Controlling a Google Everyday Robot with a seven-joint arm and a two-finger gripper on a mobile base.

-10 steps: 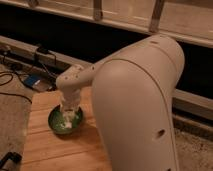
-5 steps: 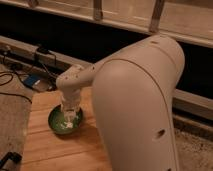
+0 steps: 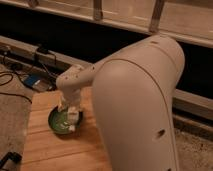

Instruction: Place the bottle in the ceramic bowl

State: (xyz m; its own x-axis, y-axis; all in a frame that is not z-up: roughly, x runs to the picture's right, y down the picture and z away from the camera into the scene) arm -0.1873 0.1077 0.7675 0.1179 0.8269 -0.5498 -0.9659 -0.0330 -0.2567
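The dark-green ceramic bowl (image 3: pixel 59 123) sits on the wooden table (image 3: pixel 50 150), left of centre. My gripper (image 3: pixel 70 119) hangs from the white arm straight down above the bowl's right half. A small pale shape (image 3: pixel 72 128) at the gripper's lower end, over the bowl's right rim, may be the bottle; I cannot tell whether it is held or lying in the bowl. The gripper's body hides the rest of it.
My large white arm housing (image 3: pixel 135 105) fills the right half of the view and hides the table's right side. Cables and a blue object (image 3: pixel 31 81) lie on the floor at the left. A dark object (image 3: pixel 9 161) sits at the bottom-left corner.
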